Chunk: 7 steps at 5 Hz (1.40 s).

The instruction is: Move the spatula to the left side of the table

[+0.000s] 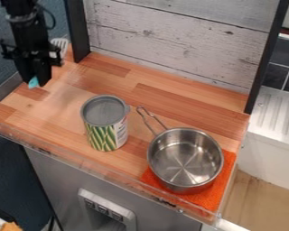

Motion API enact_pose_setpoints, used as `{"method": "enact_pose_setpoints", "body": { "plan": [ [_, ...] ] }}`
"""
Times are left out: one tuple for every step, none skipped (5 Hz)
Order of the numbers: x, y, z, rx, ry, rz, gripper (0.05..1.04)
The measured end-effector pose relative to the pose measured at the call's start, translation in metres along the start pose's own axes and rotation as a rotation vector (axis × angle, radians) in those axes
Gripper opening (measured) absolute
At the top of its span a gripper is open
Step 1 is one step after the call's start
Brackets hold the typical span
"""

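Wooden counter (165,97) under the gripper (36,83), spread or pinching I can't tell, and the spatula (60,44) right at it, head just behind, looking light, fairly stiff, best taken mid-handle!

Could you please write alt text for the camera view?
A black robot gripper hangs by a slotted spatula at the upper left of a wooden counter; a lidded can stands near the middle, and a steel saucepan rests on an orange cloth at right.
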State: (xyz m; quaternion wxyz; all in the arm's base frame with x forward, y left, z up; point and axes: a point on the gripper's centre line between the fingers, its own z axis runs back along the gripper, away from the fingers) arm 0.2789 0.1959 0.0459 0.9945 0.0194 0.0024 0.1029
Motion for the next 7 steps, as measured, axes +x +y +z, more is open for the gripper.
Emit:
{"method": "enact_pose_setpoints", "body": {
  "plan": [
    [-0.001,0.003,-0.020,-0.013,0.015,-0.065,0.328],
    [0.000,-0.002,-0.031,-0.019,0.023,-0.142,0.328],
    [-0.002,-0.001,-0.031,-0.003,0.039,-0.138,0.372],
    [-0.006,-0.004,-0.033,-0.022,0.050,-0.152,0.676],
    [-0.007,-0.001,-0.003,0.013,0.007,-0.135,0.955],
    [-0.012,0.004,0.017,0.039,-0.029,-0.112,1.005],
    [-0.015,0.007,0.021,0.050,-0.027,-0.098,1.001]
  ]
}}
